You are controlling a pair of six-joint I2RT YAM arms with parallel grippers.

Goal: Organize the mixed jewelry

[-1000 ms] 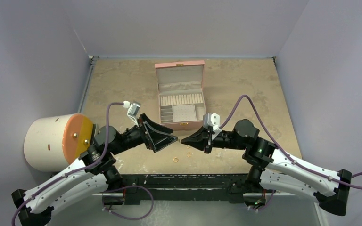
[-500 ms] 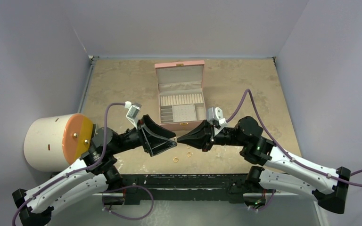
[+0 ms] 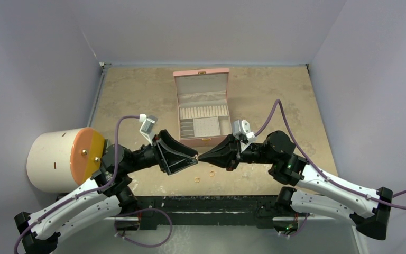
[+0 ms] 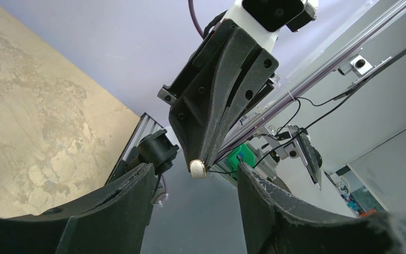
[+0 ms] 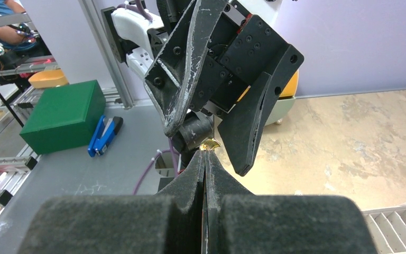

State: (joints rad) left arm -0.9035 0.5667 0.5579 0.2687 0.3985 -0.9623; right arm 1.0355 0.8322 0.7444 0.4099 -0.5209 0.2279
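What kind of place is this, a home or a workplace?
Probably a workplace, likely a robotics lab or test cell: the table sits inside plain lilac walls, aluminium rails stand beside it, and a green box lies outside.

We see a pink box, lid up, on the table just beyond the left gripper and right gripper. A white drum, orange-faced, lies well left of the left gripper. Past the right gripper we find a green box beside a blue tool.
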